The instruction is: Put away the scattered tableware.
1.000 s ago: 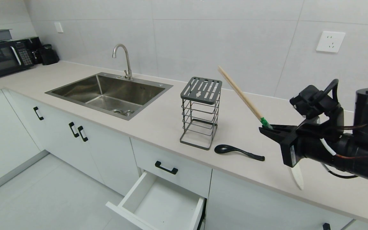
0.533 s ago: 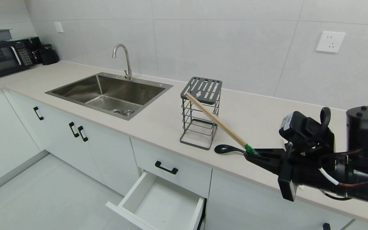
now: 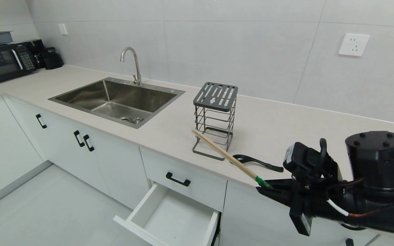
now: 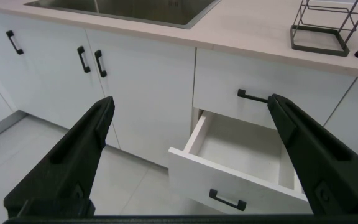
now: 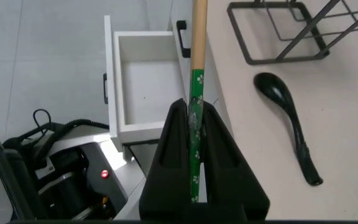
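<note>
My right gripper [image 3: 264, 187] is shut on the green-tipped end of wooden chopsticks [image 3: 224, 155], just past the counter's front edge, above and to the right of the open white drawer [image 3: 169, 218]. The chopsticks slant up and left, crossing in front of the grey wire rack [image 3: 214, 119]. In the right wrist view the chopsticks [image 5: 198, 37] run out from the right gripper [image 5: 195, 109], just right of the drawer [image 5: 145, 81]. A black spoon [image 3: 258, 162] lies on the counter right of the rack, and the right wrist view has the spoon [image 5: 288, 124] too. My left gripper [image 4: 191, 162] hangs open in front of the cabinets, facing the drawer [image 4: 241, 155].
A steel sink [image 3: 115, 99] with a tap is set into the counter [image 3: 169, 133] at left. A microwave [image 3: 2, 61] stands at the far left. Closed cabinet doors with black handles [image 3: 80, 140] run under the counter. Bare counter lies right of the rack.
My right gripper has come down and towards the counter's front edge with the chopsticks, which now point lower. The spoon and rack have stayed put.
</note>
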